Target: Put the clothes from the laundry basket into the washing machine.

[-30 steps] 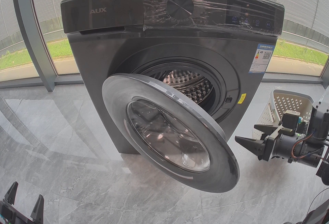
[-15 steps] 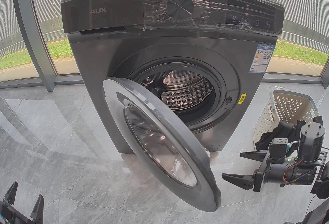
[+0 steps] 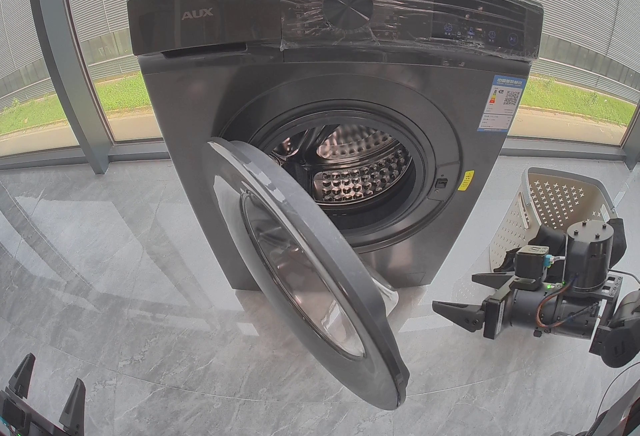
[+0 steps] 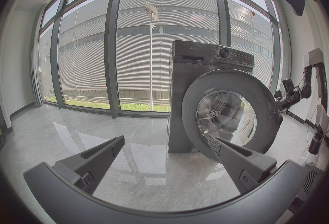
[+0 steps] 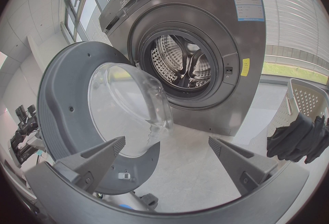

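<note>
Right wrist view has the right claw (image 5: 164,146) spread wide and holding nothing, hanging low over the floor (image 5: 192,180) between the open door (image 5: 68,105) and the laundry basket (image 5: 308,98). Just beside it, a dark bundle of clothes (image 5: 301,139) droops over the basket's near edge, all of it still in the basket. The left claw (image 3: 52,372) is also spread and empty, low at the robot's left, well apart from everything.

Over the last second the door has swung from half covering the opening to standing wider open, and the right claw has dropped and moved left, away from the basket. The head camera shifted a little as well, so only part of that is the arm's own move.

The drum (image 3: 360,174) of the washing machine (image 3: 333,57) now shows bare and unobstructed. Still, the opening step looks unfinished, no garment has been loaded, and the likely next move is for the right claw to go left to the door's inner side and push it wider.
</note>
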`<state>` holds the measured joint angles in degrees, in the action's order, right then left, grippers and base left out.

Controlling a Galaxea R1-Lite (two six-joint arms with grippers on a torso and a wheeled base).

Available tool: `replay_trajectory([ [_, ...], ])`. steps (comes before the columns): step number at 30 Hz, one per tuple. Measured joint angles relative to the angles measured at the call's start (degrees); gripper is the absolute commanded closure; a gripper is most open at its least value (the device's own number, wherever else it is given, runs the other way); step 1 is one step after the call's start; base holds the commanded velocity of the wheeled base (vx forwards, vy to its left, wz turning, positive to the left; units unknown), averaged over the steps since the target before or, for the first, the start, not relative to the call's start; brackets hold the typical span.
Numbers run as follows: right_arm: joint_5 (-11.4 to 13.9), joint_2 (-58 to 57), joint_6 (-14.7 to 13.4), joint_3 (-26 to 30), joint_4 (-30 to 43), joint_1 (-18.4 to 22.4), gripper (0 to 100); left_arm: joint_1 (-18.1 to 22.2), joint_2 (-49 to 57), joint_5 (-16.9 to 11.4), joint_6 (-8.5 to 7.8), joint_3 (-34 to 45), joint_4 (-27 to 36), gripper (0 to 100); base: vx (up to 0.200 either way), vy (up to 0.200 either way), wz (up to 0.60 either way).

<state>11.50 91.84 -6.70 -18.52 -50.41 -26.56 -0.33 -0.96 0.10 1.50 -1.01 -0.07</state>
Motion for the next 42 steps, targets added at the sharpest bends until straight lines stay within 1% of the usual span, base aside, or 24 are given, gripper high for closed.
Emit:
replay_trajectory([
  [3,-0.46,3.28,-0.29,-1.93,-1.87,0.3,0,-0.02,0.0,-0.02,0.0,0.0,0.0,0,0.0,0.0,0.0],
  [5,-1.32,5.81,-0.9,-3.56,-3.58,0.46,0,-0.02,0.0,-0.02,0.0,0.0,0.0,0,0.0,0.0,0.0],
  [10,-5.42,13.92,-2.66,-8.7,-6.83,0.57,0,-0.02,0.0,-0.02,0.05,0.0,0.0,0,0.0,0.0,0.0],
  [15,-7.25,20.03,-3.39,-12.51,-7.92,1.02,0,-0.02,0.0,-0.05,0.05,0.0,0.0,0,0.0,0.0,0.0],
  [20,-8.11,24.2,-3.5,-14.62,-9.12,0.99,0,-0.02,0.0,0.0,0.05,0.0,0.0,0,0.0,0.0,0.0],
  [25,-8.37,26.43,-3.12,-14.45,-10.28,0.27,0,-0.02,0.0,-0.02,0.05,0.0,0.0,0,0.0,0.0,0.0],
  [32,-7.2,27.78,-2.82,-11.5,-16.18,-1.61,0,-0.02,0.0,-0.02,0.06,0.0,0.0,0,0.0,0.0,0.0],
  [36,-6.38,28.06,-2.86,-11.46,-16.81,-2.12,0,-0.02,0.0,-0.02,0.06,0.0,0.0,0,0.0,0.0,0.0],
  [39,-7.03,28.44,-3.01,-12.32,-16.86,-2.04,0,0.0,0.0,-0.02,0.06,0.0,0.0,0,0.0,0.0,0.0],
  [42,-8.46,29.27,-3.06,-13.59,-16.84,-1.77,0,0.0,0.0,-0.02,0.05,0.0,0.0,0,0.0,0.0,0.0],
])
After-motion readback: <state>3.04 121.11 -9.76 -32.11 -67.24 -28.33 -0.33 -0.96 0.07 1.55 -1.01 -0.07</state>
